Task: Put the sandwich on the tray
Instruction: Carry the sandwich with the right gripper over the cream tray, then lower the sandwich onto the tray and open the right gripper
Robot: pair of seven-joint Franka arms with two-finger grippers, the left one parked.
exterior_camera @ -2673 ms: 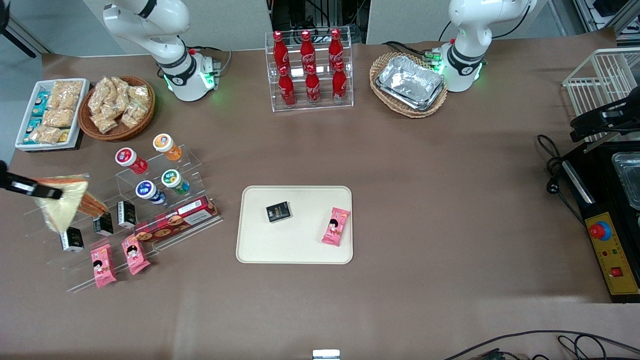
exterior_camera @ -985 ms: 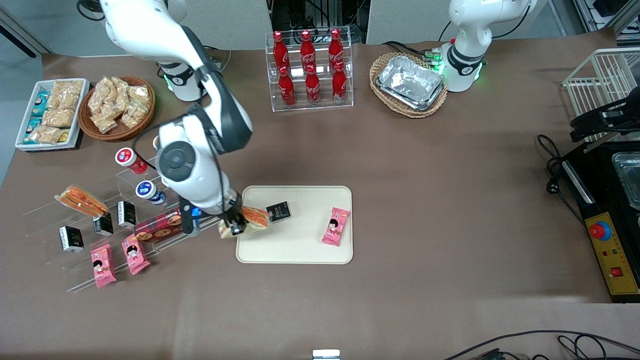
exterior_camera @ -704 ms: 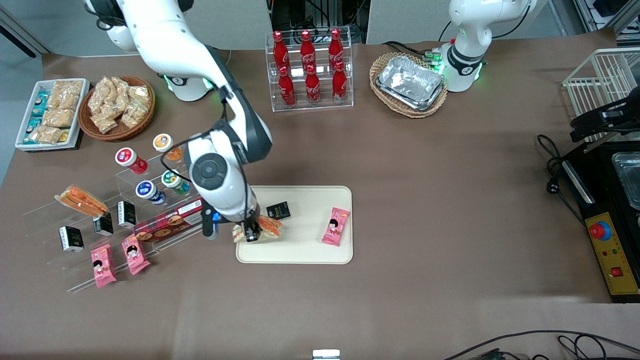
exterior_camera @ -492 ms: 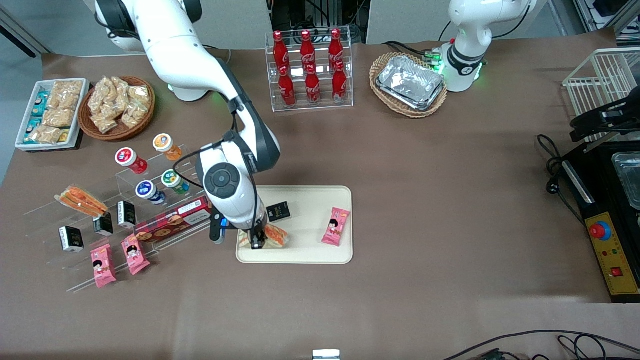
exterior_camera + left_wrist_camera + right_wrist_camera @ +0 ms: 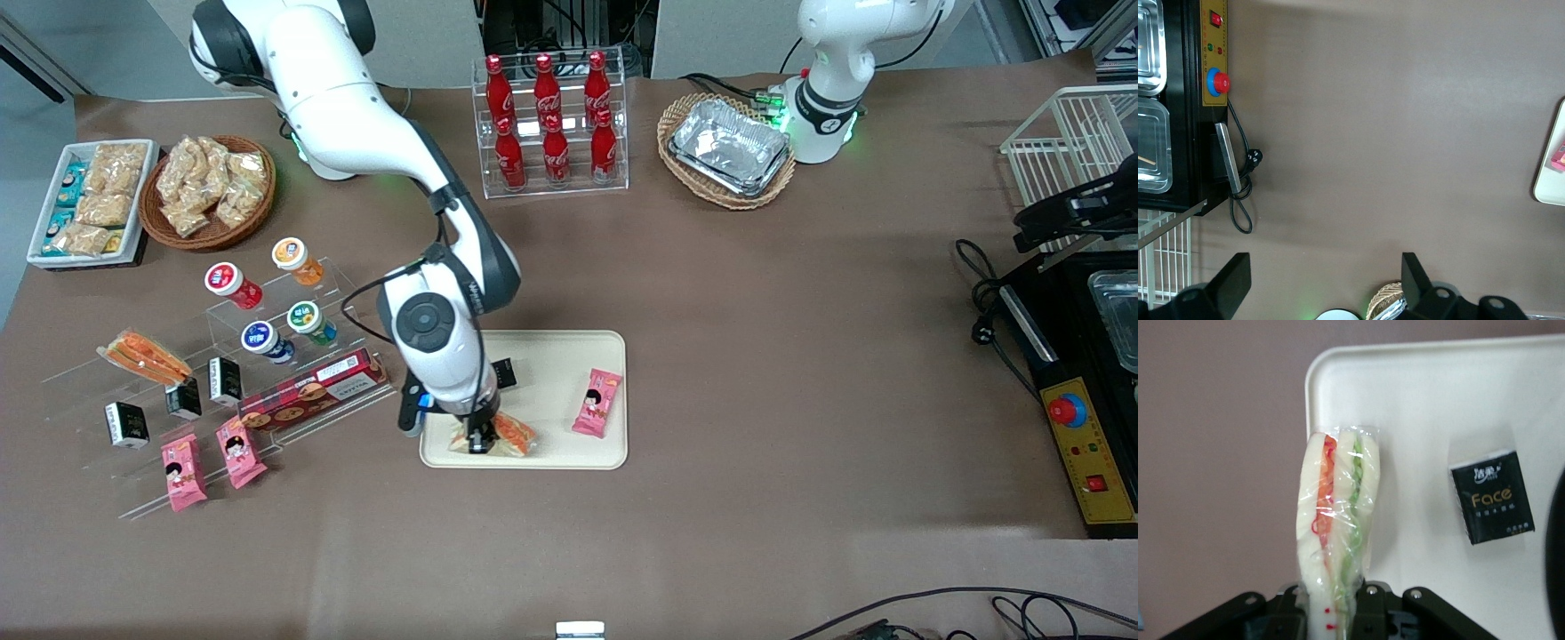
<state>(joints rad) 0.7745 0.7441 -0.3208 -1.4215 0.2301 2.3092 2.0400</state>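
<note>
1. The gripper (image 5: pixel 481 439) is low over the tray (image 5: pixel 551 356), at the tray's edge nearest the front camera and toward its working-arm end.
2. Its fingers (image 5: pixel 1368 607) are clamped on the sandwich (image 5: pixel 1335 520), one on each bread face, gripping the wedge at one end so that the rest sticks out past the fingertips.
3. The sandwich (image 5: pixel 507 436) is held on edge (orange-red and green filling facing the wrist camera), its clear wrap creased over the cut side.
4. From the front it lies within the tray's outline, right under the gripper; whether it is touching the tray floor I cannot tell.
5. In the wrist view the tray's rounded corner (image 5: pixel 1318 370) shows just past the sandwich's free end, with bare brown table (image 5: pixel 1218 453) alongside.
6. A black pack (image 5: pixel 1491 497) lies flat on the tray beside the sandwich, apart from it; in the front view the arm (image 5: pixel 444 347) covers most of it.
7. A pink snack pack (image 5: pixel 597 403) lies on the tray too, toward the parked arm's end, well apart from the gripper.
8. A second sandwich (image 5: pixel 145 356) sits on the clear rack (image 5: pixel 222 391) toward the working arm's end of the table.
</note>
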